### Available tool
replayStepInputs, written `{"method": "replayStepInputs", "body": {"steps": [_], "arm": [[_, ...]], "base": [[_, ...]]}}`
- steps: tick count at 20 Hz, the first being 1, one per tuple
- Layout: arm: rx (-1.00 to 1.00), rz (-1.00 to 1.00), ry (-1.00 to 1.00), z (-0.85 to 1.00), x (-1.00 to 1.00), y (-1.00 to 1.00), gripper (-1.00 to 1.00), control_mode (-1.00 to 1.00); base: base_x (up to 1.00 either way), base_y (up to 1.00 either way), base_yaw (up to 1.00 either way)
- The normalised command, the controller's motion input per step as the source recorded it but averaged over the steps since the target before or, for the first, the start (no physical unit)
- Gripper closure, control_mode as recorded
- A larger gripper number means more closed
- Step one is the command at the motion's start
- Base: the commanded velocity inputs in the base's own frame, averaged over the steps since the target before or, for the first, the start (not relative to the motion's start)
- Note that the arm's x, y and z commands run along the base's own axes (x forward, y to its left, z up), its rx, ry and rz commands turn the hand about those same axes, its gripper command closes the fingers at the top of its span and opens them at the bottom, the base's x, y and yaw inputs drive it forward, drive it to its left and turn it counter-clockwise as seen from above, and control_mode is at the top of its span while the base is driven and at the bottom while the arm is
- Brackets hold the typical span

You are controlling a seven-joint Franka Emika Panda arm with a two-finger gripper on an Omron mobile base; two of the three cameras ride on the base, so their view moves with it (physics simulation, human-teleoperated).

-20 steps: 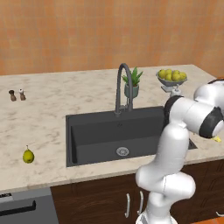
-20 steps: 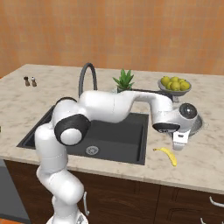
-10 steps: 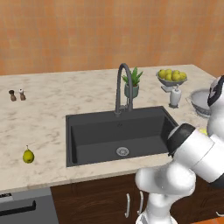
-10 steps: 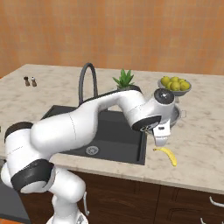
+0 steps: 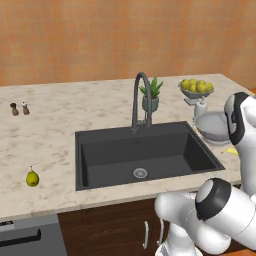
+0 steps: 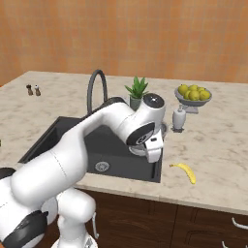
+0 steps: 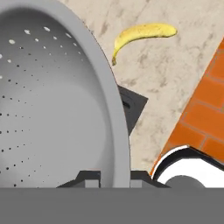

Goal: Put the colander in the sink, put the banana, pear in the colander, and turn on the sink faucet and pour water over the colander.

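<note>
We have the gripper (image 7: pixel 113 177) clamped on the colander (image 7: pixel 57 100) rim: stiff, light, slick metal, best held at that thin edge.

In the hand view the colander (image 7: pixel 52 96) runs off the left and top edges, so only part of its rim and perforated wall is seen. In the left base view the robot's arm covers most of the banana (image 5: pixel 229 150) near the desk's right edge and the colander's right side.
</note>
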Motion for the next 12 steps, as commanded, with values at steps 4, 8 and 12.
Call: {"method": "replayStepInputs", "body": {"steps": [4, 8, 12], "arm": [[0.15, 0.36, 0.15, 0.01, 0.18, 0.26, 1.0, -1.0], [0.12, 0.47, 0.19, -0.22, 0.39, 0.31, 1.0, -1.0], [0.01, 0.35, 0.11, -0.45, 0.3, 0.53, 1.0, -1.0]], "base": [[0.0, 0.0, 0.0], [0.0, 0.0, 0.0], [0.0, 0.0, 0.0]]}}
